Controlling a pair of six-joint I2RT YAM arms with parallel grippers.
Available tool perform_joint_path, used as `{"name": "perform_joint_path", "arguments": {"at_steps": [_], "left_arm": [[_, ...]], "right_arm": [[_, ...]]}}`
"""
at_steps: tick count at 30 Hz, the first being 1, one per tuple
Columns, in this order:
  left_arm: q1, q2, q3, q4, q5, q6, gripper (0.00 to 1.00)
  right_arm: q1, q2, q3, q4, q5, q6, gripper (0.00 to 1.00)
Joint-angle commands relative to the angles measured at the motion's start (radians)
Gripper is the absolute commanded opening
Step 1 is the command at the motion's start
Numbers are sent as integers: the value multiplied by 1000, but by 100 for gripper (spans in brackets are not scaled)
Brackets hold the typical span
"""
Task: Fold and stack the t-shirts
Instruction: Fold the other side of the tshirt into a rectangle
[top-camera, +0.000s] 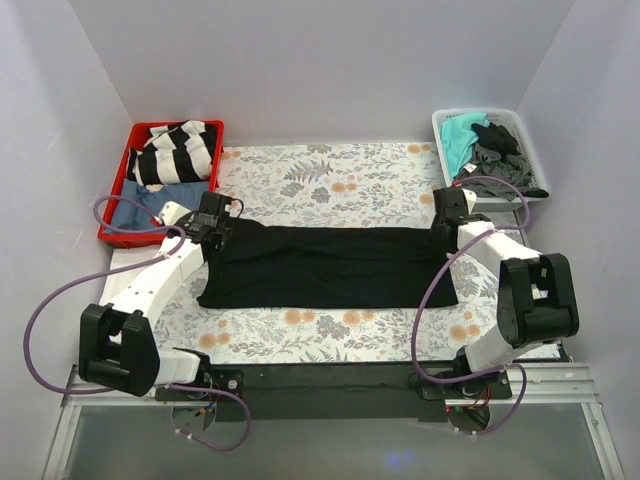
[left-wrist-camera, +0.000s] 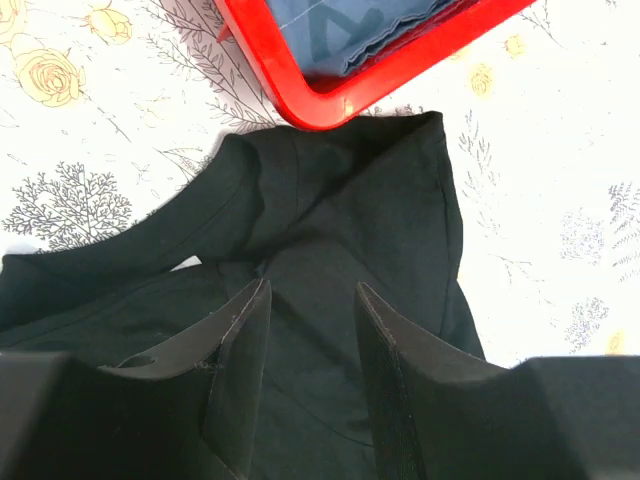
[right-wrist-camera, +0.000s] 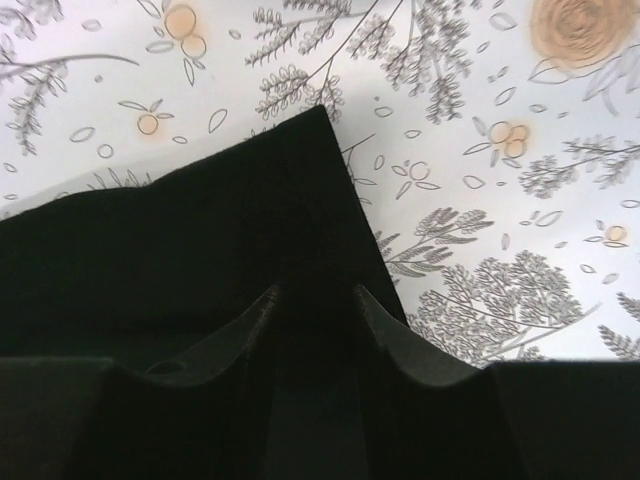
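The black t-shirt (top-camera: 330, 266) lies folded into a long band across the middle of the table. My left gripper (top-camera: 213, 226) is over its far left end. In the left wrist view the jaws (left-wrist-camera: 310, 292) stand apart over rumpled black cloth (left-wrist-camera: 340, 200), gripping nothing. My right gripper (top-camera: 446, 212) is over the shirt's far right corner. In the right wrist view the jaws (right-wrist-camera: 315, 292) stand apart above that flat corner (right-wrist-camera: 250, 190). A teal t-shirt (top-camera: 462, 135) and a dark grey one (top-camera: 503, 155) lie in the white bin.
A red bin (top-camera: 115, 235) at back left holds a black-and-white striped shirt (top-camera: 178, 152) and blue cloth (top-camera: 140, 206); its corner shows in the left wrist view (left-wrist-camera: 300, 95). A white bin (top-camera: 445, 120) stands at back right. A floral cloth (top-camera: 330, 180) covers the table.
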Motion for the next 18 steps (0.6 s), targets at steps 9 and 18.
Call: {"name": "perform_joint_path", "arguments": {"at_steps": [9,18], "left_arm": [[-2,29,-17,41,5,60,38],[-2,156,75,119,86,142,37]], "right_arm": [[5,89,-54,21,25,21,37],[-80,160,54,-85,205,-1,37]]}}
